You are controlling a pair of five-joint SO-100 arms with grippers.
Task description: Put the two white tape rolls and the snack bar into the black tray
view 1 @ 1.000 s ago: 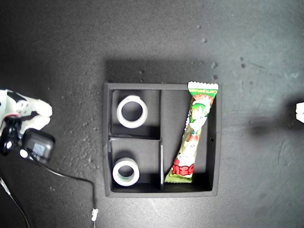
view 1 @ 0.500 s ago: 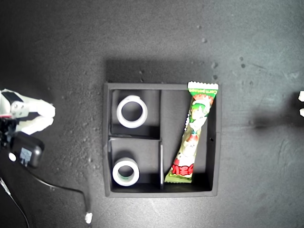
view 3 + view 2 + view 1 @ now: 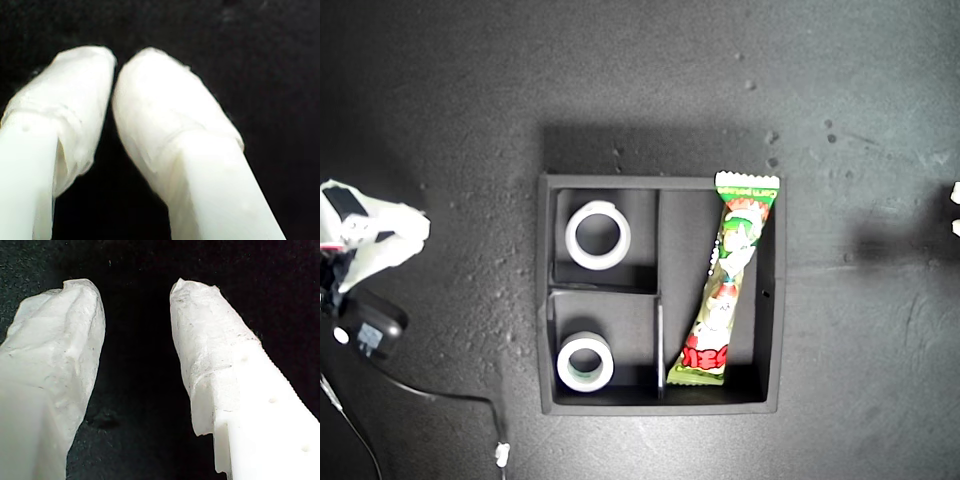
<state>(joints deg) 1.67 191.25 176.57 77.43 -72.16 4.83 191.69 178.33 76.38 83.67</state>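
My first gripper (image 3: pixel 135 295) hangs over bare dark surface with its two white taped fingers (image 3: pixel 210 340) spread apart and nothing between them. My second gripper (image 3: pixel 114 62) has its fingertips (image 3: pixel 160 100) pressed almost together, only a thin dark seam between them, and it grips nothing.

Neither wrist view shows any of the task's things, so I cannot tell which arm is which in the exterior view. There, one arm (image 3: pixel 370 240) sits at the exterior view's left edge, well apart from the black tray (image 3: pixel 770 300); a sliver of the other (image 3: pixel 955 208) shows at the right edge.

In the tray, the all-white tape roll (image 3: pixel 598 236) lies in one small compartment, the roll with the greenish core (image 3: pixel 585 363) in the other, and the snack bar (image 3: pixel 728 280) lies slanted in the long compartment.
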